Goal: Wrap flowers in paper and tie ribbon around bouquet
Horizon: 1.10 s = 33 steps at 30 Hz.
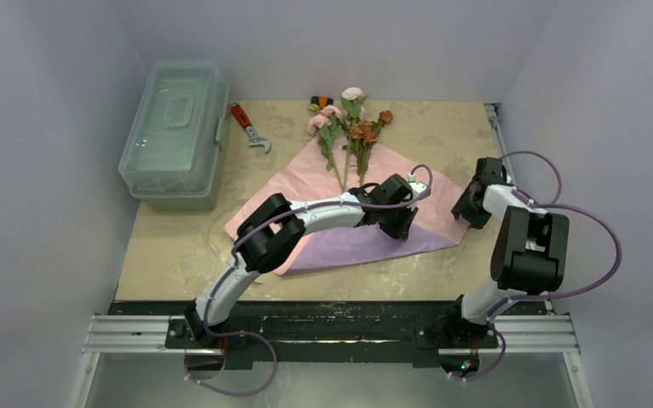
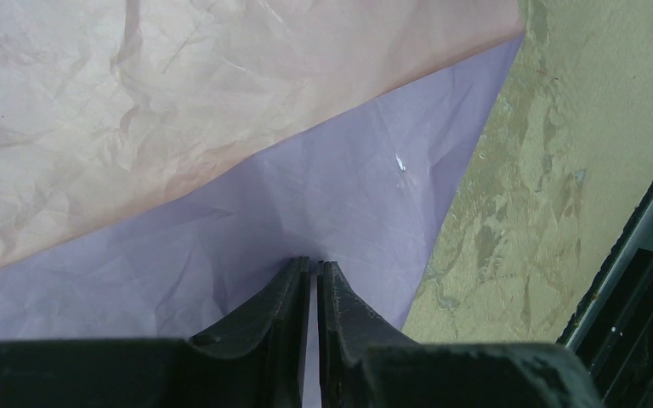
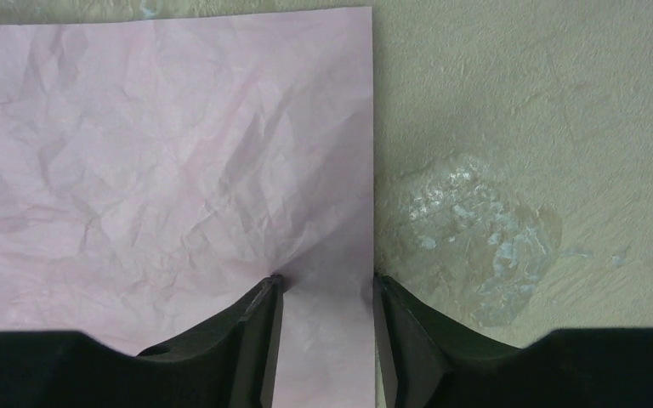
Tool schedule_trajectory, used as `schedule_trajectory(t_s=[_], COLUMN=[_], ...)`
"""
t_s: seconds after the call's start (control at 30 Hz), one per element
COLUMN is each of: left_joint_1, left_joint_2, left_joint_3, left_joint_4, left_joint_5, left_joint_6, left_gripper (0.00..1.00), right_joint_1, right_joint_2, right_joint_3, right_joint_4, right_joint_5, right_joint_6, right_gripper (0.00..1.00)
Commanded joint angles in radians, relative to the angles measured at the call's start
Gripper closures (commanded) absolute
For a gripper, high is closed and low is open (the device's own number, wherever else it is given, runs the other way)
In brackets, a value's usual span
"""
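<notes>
Paper-folding step: left gripper (image 2: 315,263) clamps crinkled pink-lilac paper sheet (image 2: 349,195) mid-frame; right gripper (image 3: 325,285) gapes astride its edge, should close next

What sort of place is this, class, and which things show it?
Probably a robot test cell: plain pale walls around a beige tabletop, two white-and-black arms bolted to a metal rail.

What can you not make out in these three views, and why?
- Ribbon: not discernible in any view.
- Orange-black object, top view: too small, partly behind the flowers.
- Toolbox contents, top view: blurred by the cloudy lid.
- Paper, its middle, top view: covered by the left arm.
</notes>
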Motion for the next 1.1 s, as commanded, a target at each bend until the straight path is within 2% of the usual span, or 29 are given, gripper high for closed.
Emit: schedule_trajectory(t_s=[0.0,0.23,0.5,0.67,0.93,1.07], left_joint_1=[0.006,0.02,0.027,0.033,0.038,0.038], left_joint_2=[-0.006,-0.005,0.004,0.018,0.023,0.02], left_joint_3=[-0.032,-0.036,-0.027,-0.004,-0.009,-0.015], left_joint_4=[-0.065,-0.062,-0.061,-0.067,-0.067,-0.068], left_joint_5=[0.005,0.009,0.018,0.03,0.04,0.042], left_joint_6=[0.016,0.018,0.021,0.021,0.023,0.024], left_gripper=[0.87,0.87,0.87,0.87,0.87,0.87], right_joint_1=[-0.003,0.0,0.001,0.014,0.124,0.138], right_joint_2=[0.053,0.074,0.018,-0.054,-0.192,-0.241], right_joint_3=[-0.052,-0.069,-0.04,0.013,0.091,0.129], right_joint_4=[0.021,0.021,-0.047,-0.119,-0.221,-0.256], right_joint_5=[-0.025,-0.064,-0.066,-0.083,-0.119,-0.119], right_joint_6=[-0.014,-0.006,0.01,0.014,0.068,0.085], right_gripper=[0.54,0.7,1.0,1.0,1.0,1.0])
